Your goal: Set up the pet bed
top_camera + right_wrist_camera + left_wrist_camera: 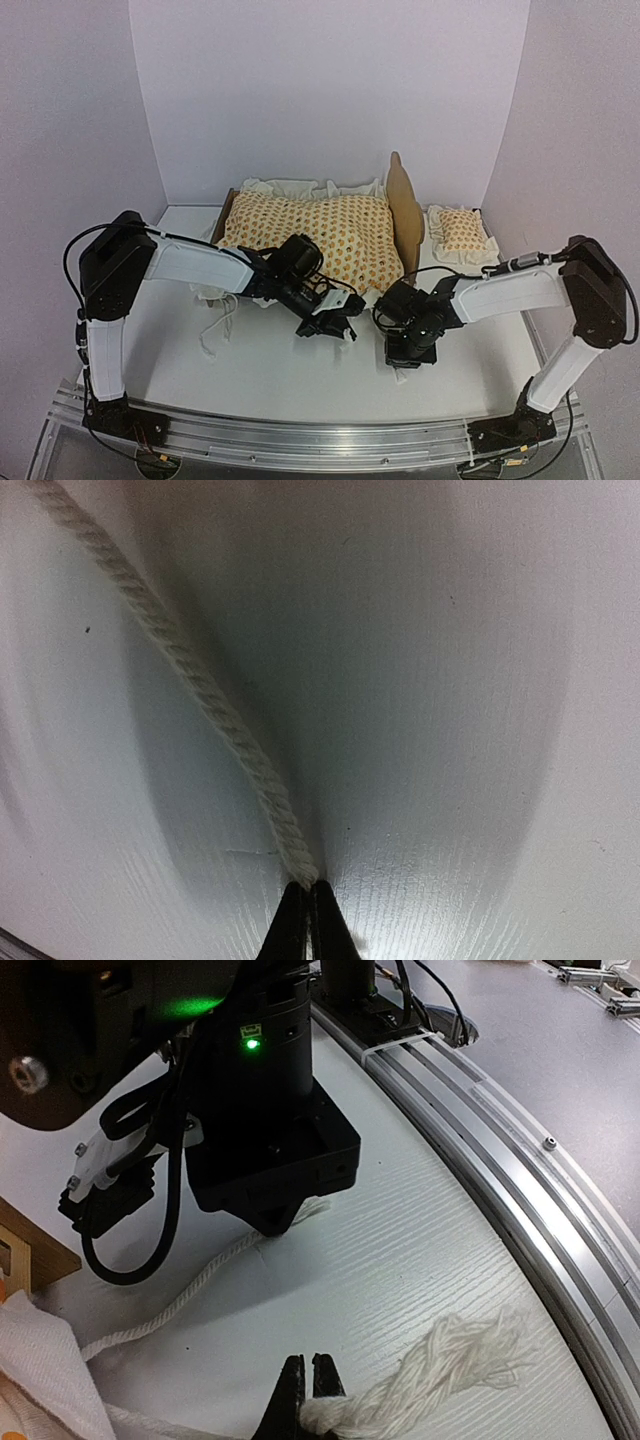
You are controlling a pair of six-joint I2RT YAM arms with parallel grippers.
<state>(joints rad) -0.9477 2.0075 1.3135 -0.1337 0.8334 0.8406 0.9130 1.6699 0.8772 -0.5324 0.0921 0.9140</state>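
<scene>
The pet bed (404, 205) stands at the back, its plywood headboard upright on the right. The orange-patterned mattress cushion (310, 235) lies in it and hides the base. My left gripper (306, 1380) is shut on the knot of a white tasselled cord (440, 1365), low over the table in front of the bed (335, 325). My right gripper (308, 890) is shut on the end of another white cord (200, 695), tip down on the table (405, 350). In the left wrist view it is the black body (275, 1160), with its cord (190, 1290) trailing left.
The small matching pillow (460, 232) lies to the right of the headboard. More white cords (215, 325) hang from the cushion's front left. An aluminium rail (520, 1160) runs along the table's near edge. White walls close in the back and sides.
</scene>
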